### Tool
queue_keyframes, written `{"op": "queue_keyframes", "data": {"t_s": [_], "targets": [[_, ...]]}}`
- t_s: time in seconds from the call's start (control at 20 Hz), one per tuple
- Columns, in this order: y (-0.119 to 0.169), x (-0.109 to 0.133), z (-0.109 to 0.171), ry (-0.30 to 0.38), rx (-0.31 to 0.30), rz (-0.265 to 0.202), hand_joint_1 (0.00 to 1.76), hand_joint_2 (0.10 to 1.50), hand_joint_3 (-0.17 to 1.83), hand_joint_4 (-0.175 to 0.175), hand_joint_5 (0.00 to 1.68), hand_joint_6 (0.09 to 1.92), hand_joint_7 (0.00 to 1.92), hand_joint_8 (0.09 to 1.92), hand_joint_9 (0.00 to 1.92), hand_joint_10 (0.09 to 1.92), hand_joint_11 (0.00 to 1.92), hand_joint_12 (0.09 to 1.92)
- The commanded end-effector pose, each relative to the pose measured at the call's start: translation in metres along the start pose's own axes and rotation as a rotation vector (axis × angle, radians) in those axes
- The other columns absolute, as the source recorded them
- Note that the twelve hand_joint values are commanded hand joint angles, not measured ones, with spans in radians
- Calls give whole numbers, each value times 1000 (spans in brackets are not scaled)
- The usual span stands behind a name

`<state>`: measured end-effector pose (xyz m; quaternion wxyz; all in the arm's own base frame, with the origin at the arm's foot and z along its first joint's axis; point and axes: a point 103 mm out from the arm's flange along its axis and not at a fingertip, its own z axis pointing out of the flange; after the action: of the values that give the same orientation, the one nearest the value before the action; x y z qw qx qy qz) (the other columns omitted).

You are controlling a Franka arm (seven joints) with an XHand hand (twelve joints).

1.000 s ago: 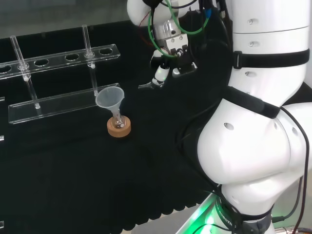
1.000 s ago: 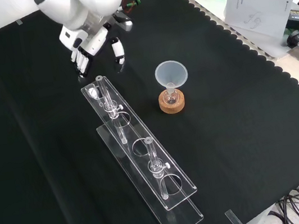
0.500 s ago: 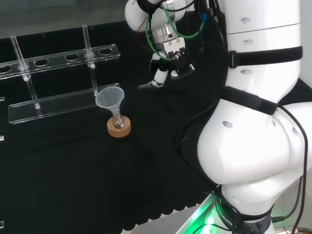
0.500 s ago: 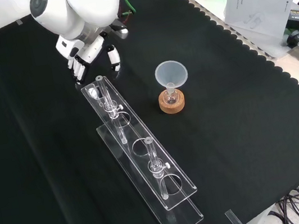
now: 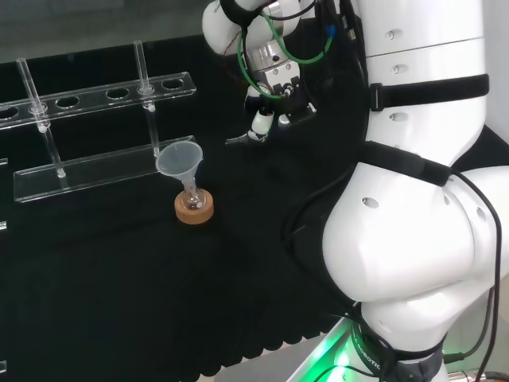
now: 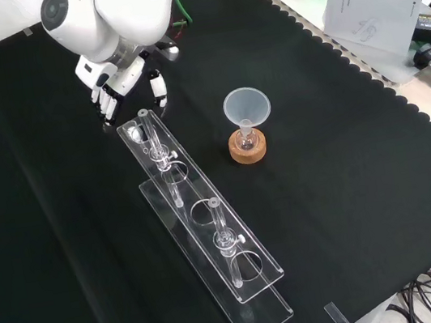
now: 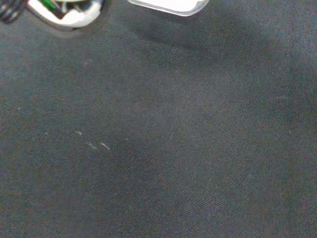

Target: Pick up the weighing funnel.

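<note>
Links of the white arm point(image 5: 413, 239) stand large at the head view's right and hide the bench's corner behind them. The clear rack point(image 6: 200, 221) runs from the bench's near edge toward its far edge in the front view, with 2 glass tubes upright in it; the head view cuts its left end off. The funnel point(image 6: 246, 107) stands mouth up mid-bench, its stem in a small flask on a cork ring point(image 6: 248, 152).

The hand point(image 6: 116, 79) hangs low just past the rack's far end. The front view shows its fingers point(image 6: 106, 105) pointing down, relaxed and spread from the thumb point(image 6: 157, 89), with nothing visible between them. The head view shows the weighing funnel point(image 5: 238, 140) as a small pale sliver at the fingertips; whether they touch cannot be told. The wrist view gives black cloth point(image 7: 158, 148) close up.

A paper sheet point(image 6: 368, 10) past the bench's right edge carries scrawl too small to read.
</note>
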<state>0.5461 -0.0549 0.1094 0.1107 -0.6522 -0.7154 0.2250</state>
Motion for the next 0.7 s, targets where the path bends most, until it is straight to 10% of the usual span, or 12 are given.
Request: {"op": "queue_keyframes", "data": {"t_s": [0.05, 0.7], "targets": [[11, -2, 4, -47, -16, -3, 859, 612, 527, -11, 691, 122, 440, 672, 650, 564, 417, 1346], [22, -4, 11, -123, -53, -6, 905, 609, 529, 4, 640, 531, 506, 648, 724, 498, 464, 1315]]}}
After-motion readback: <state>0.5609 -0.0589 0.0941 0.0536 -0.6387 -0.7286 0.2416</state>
